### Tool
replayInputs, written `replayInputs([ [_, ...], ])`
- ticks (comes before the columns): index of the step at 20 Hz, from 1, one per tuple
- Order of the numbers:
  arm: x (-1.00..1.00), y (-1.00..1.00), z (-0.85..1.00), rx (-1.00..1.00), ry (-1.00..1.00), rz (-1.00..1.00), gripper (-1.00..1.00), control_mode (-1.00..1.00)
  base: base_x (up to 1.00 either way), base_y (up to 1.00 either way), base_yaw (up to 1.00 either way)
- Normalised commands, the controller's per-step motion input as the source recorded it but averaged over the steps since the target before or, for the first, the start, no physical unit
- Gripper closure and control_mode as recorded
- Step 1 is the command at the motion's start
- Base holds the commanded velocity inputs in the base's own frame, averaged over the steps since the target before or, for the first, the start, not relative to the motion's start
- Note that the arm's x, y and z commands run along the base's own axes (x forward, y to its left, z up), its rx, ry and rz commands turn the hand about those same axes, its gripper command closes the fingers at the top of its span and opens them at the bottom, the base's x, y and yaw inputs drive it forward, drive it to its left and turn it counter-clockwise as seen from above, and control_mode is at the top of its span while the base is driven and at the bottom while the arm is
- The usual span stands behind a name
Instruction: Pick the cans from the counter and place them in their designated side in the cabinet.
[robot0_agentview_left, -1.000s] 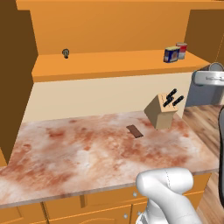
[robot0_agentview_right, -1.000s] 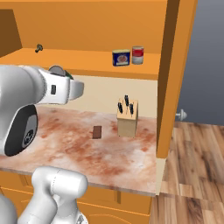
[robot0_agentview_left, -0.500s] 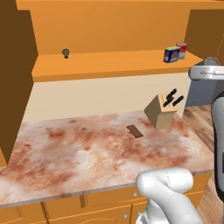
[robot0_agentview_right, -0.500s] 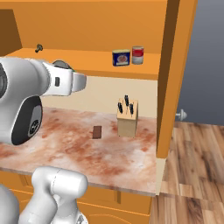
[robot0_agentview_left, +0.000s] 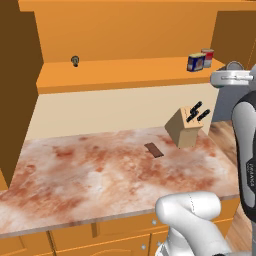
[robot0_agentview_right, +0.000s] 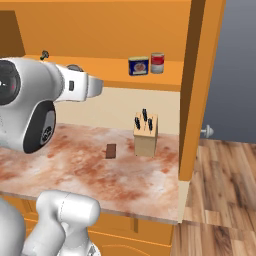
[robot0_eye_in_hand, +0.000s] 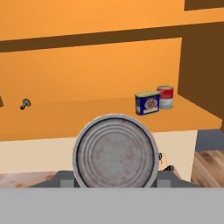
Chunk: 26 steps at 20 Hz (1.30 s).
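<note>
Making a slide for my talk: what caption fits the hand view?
Silver-topped can held in the gripper, facing the cabinet shelf where a blue can and red can stand.

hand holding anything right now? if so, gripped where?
Yes: the hand holds a can, clamped across its sides, with the silver end facing the hand camera. The exact contact points are hidden.

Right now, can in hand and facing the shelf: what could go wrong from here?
1. The held can blocks the middle of the hand view, so the gripper may misjudge the landing spot on the cabinet shelf.
2. The dark blue can and the red-and-grey can stand close together at the shelf's right end; placing there could knock them.
3. A low approach could catch the shelf's front edge or the knife block.
</note>
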Motion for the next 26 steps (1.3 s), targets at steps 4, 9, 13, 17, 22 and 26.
replayInputs([
  [4, 0.24, 0.0, 0.06, -0.03, 0.0, 0.0, 1.0, -1.0, 0.0, 0.0, 0.0],
  [9, 0.23, 0.0, 0.02, -0.02, 0.01, 0.0, 1.0, -1.0, 0.0, 0.0, 0.0],
  [13, 0.2, 0.0, 0.0, -0.03, 0.03, 0.0, 1.0, -1.0, 0.0, 0.0, 0.0],
  [17, 0.2, 0.0, 0.0, -0.02, 0.04, 0.0, 1.0, -1.0, 0.0, 0.0, 0.0],
  [22, 0.2, 0.0, 0.0, -0.02, 0.04, 0.0, 1.0, -1.0, 0.0, 0.0, 0.0],
  [26, 0.22, 0.0, 0.0, -0.02, 0.03, 0.0, 1.0, -1.0, 0.0, 0.0, 0.0],
])
